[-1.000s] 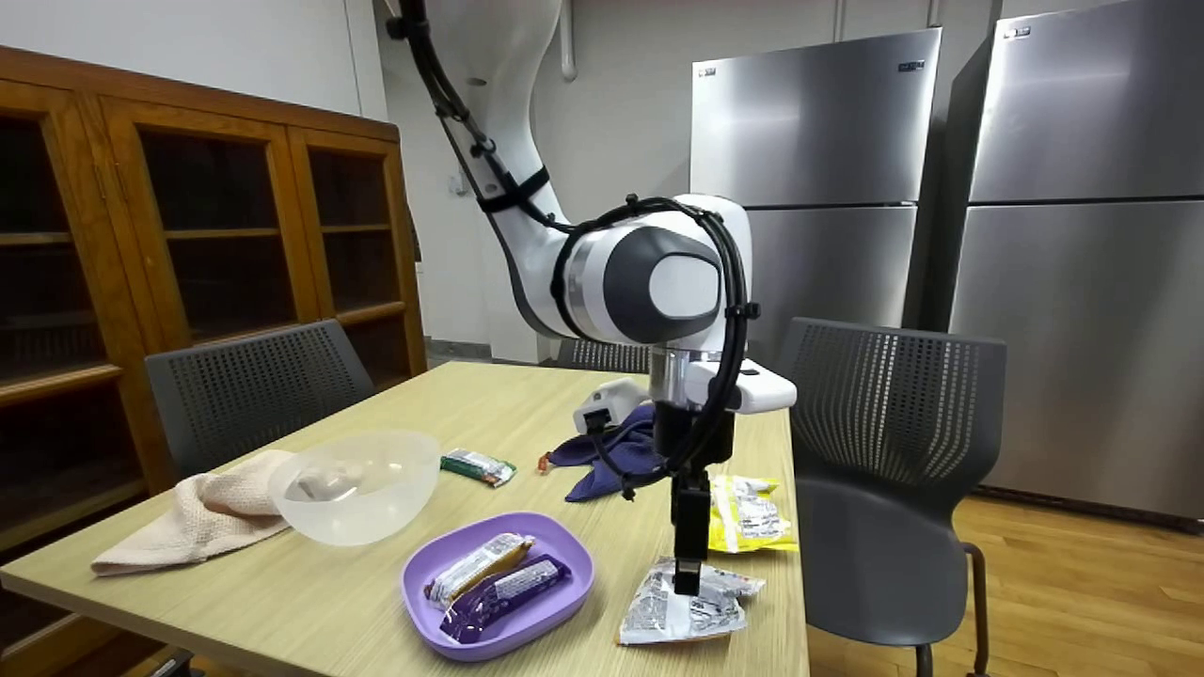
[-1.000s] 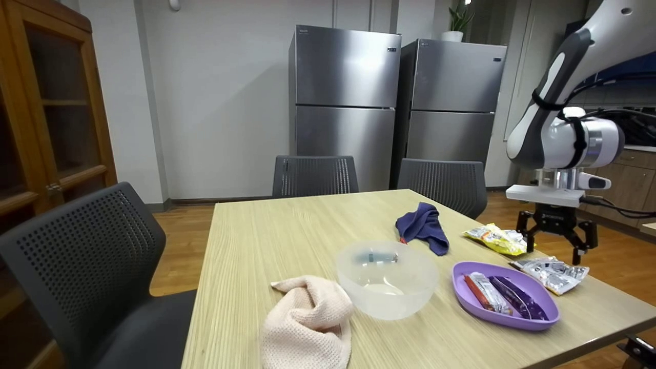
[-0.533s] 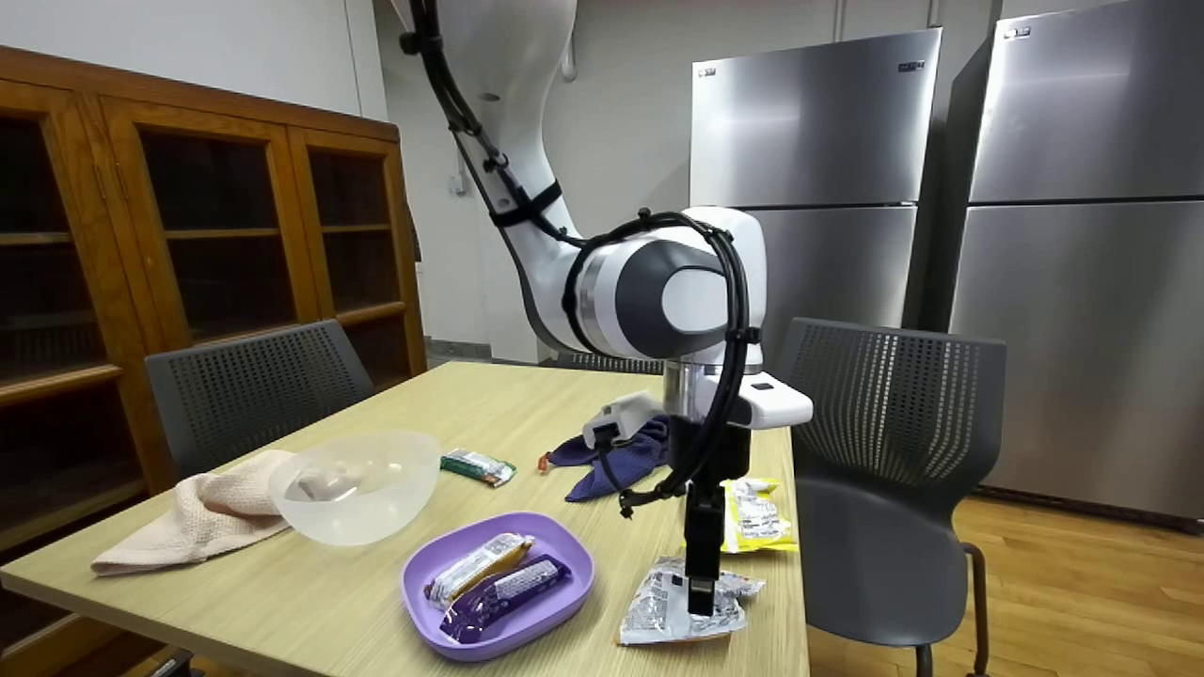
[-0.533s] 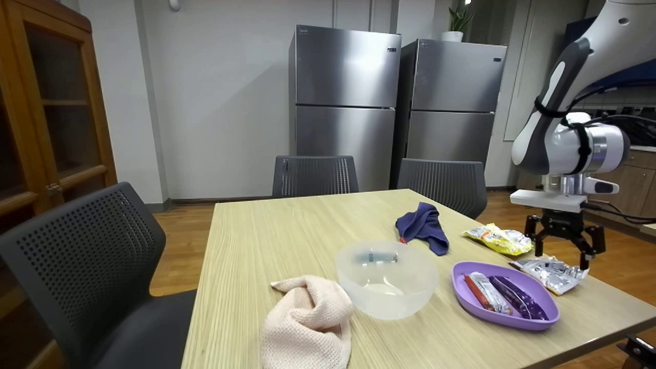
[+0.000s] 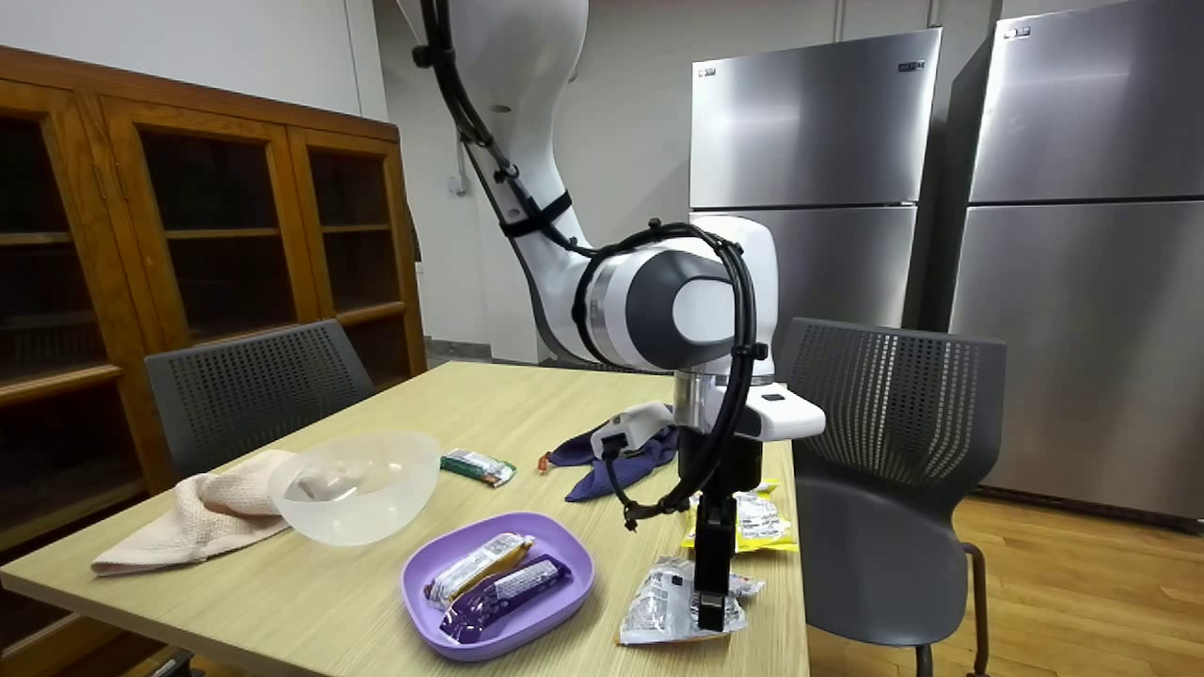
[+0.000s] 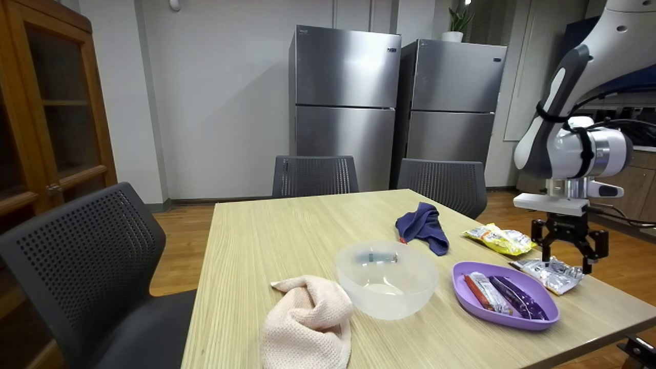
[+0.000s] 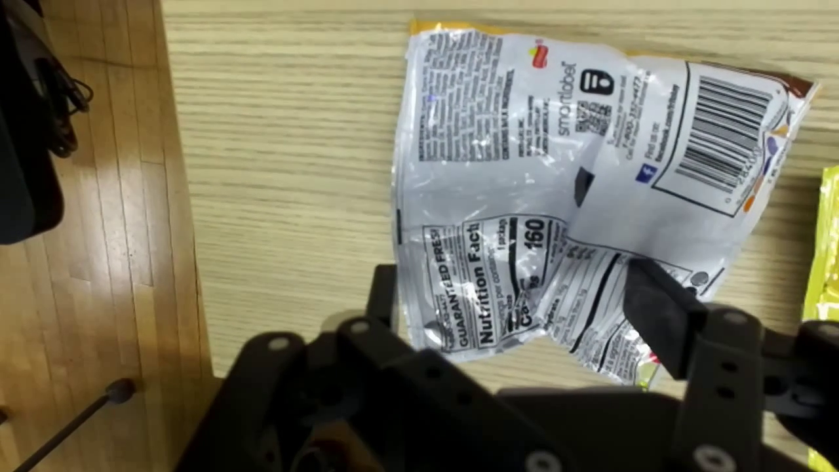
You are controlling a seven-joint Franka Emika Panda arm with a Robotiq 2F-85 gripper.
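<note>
Sinking lower, the gripper (image 6: 567, 265) is closer to the silver bag (image 7: 511, 187). Its fingers (image 7: 659, 313) are wide, so no grip yet.

- The pincer (image 7: 519, 303) stands spread wide, low in the wrist view.
- A silvery packet (image 7: 498, 187) lies creased on the pale desk (image 7: 282, 164), its barcode (image 7: 724, 134) and nutrition panel (image 7: 488, 282) facing up.
- One fingertip (image 7: 382, 295) shows just beside the silvery packet's edge; the other overlaps it, contact unclear.
- A yellow packet (image 7: 827, 242) shows at the right border.
- Wooden floor (image 7: 98, 275) lies beyond the desk's edge.
</note>
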